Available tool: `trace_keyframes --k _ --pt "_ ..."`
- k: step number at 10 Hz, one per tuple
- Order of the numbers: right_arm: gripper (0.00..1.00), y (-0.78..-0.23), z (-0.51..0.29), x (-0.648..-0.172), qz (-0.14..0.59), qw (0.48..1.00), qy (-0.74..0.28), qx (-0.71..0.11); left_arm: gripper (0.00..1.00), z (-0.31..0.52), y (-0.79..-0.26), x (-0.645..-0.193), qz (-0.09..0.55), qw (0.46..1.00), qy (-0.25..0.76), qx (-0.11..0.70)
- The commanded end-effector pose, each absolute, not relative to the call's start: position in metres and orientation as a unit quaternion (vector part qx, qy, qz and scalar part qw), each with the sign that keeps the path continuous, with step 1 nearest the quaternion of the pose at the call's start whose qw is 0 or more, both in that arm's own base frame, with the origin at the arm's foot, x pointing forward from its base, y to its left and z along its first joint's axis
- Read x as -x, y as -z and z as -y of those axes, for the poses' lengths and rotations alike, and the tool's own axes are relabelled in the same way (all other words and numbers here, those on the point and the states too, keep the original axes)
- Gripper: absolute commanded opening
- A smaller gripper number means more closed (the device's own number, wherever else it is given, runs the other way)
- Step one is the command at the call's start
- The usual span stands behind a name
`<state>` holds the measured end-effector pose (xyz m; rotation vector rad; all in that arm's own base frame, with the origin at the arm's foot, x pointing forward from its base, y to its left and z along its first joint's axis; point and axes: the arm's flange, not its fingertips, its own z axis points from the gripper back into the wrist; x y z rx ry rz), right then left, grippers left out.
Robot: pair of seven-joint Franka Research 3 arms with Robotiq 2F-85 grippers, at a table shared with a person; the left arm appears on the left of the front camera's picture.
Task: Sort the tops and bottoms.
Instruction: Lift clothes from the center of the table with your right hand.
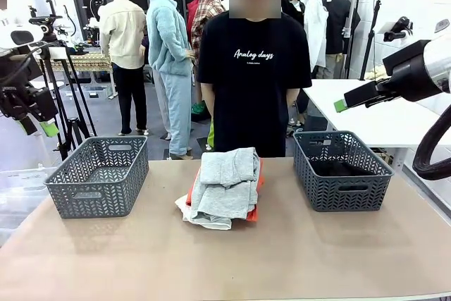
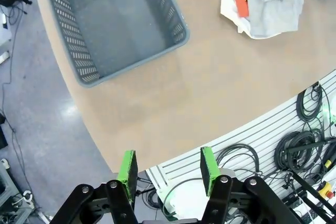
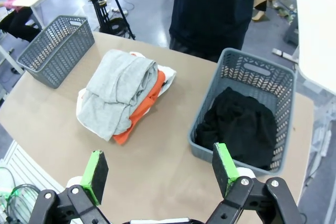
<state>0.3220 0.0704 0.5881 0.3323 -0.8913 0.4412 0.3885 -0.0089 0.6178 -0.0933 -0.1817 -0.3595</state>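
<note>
Light grey top (image 1: 227, 182) lies over the orange top (image 3: 140, 113) and white top (image 1: 199, 218), heaped on the counter (image 1: 296, 259) between two grey baskets: left basket (image 1: 95, 199) bare, right basket (image 1: 345, 195) holding black clothing (image 3: 239, 127). Left fingers (image 2: 127, 169) stand apart, empty; right fingers (image 3: 96, 170) gape wide, empty.

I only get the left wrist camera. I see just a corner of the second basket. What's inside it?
Observer: A black garment lies in that second basket.
Operator: Is somebody standing there?
Observer: Yes, a person in a black T-shirt stands right behind the clothes pile.
Operator: What's the other arm doing?
Observer: Its right end effector hangs open, raised high, holding nothing.
</note>
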Motion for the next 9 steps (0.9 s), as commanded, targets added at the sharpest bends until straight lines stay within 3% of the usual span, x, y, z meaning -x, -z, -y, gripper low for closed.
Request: trace_keyframes --k 1,4,7,8,9 --pt "1.00 -0.598 -0.095 -0.375 0.391 0.870 -0.235 -0.187 0.64 0.009 -0.617 -0.387 0.086 0.979 0.178 0.041" --pt "1.00 -0.603 -0.167 -0.469 0.299 0.885 -0.278 -0.224 0.64 0.009 -0.617 -0.387 0.086 0.979 0.178 0.041" --pt "1.00 -0.572 -0.232 -0.528 0.216 0.906 -0.310 -0.193 0.64 0.009 -0.617 -0.387 0.086 0.979 0.178 0.041" --pt "1.00 -0.580 -0.212 -0.485 0.278 0.896 -0.275 -0.211 0.64 0.009 -0.617 -0.387 0.086 0.979 0.178 0.041" --pt "1.00 -0.580 -0.212 -0.485 0.278 0.896 -0.275 -0.211 0.64 0.009 -0.617 -0.387 0.086 0.979 0.178 0.041"
